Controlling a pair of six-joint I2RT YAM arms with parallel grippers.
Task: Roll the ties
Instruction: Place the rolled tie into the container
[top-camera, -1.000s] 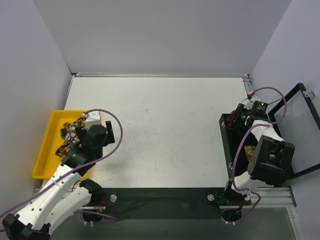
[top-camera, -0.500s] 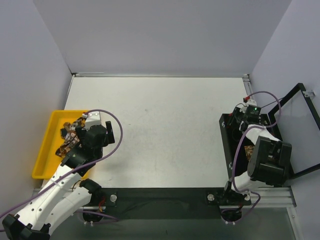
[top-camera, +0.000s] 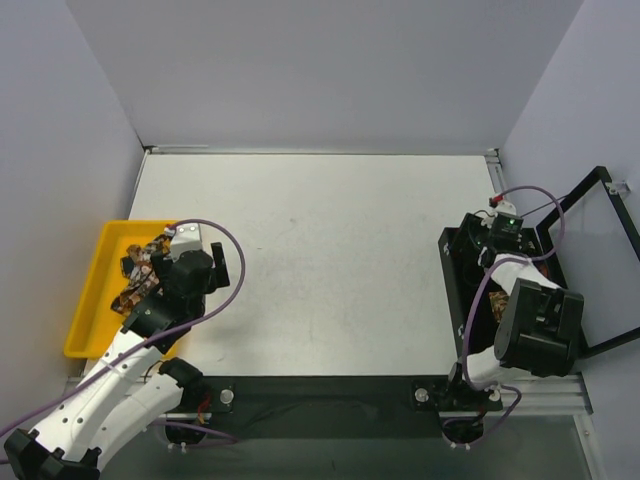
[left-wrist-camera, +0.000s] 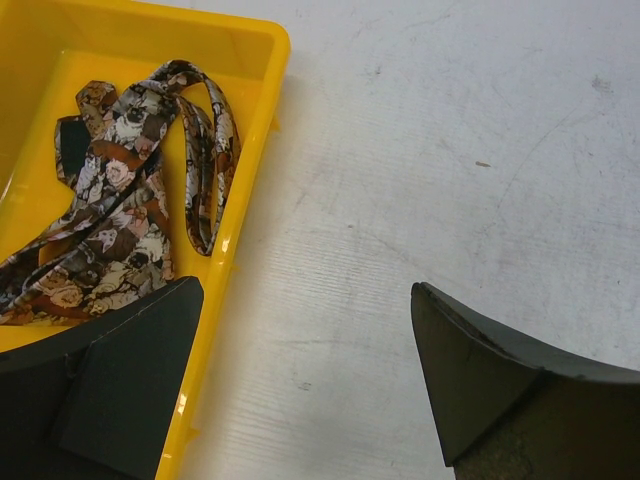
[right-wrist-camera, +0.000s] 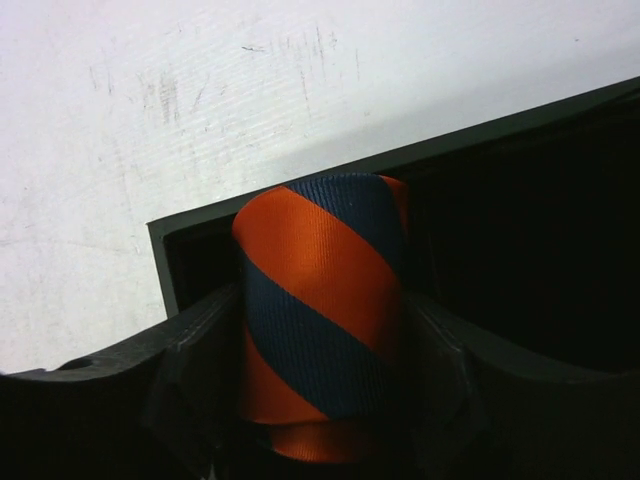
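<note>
A rolled tie (right-wrist-camera: 320, 300) with orange and dark blue diagonal stripes stands upright inside a corner of the black box (right-wrist-camera: 250, 215). My right gripper (right-wrist-camera: 320, 330) straddles the roll, one finger along each side. The box's shadow hides whether the fingers (right-wrist-camera: 190, 350) press on the roll or stand just off it. A loose tie (left-wrist-camera: 120, 230) patterned in brown, cream and black lies crumpled in the yellow tray (left-wrist-camera: 250, 60). My left gripper (left-wrist-camera: 305, 290) hangs open over the tray's right rim, one finger above the tray and one above the table. It holds nothing.
The yellow tray (top-camera: 90, 300) sits at the table's left edge. The black box (top-camera: 455, 290) is at the right edge, and a black frame (top-camera: 600, 200) stands out behind it. Purple cables loop along both arms.
My right arm has shifted a little over the black box, its wrist moving slightly left and toward the front. The left arm has not moved.
</note>
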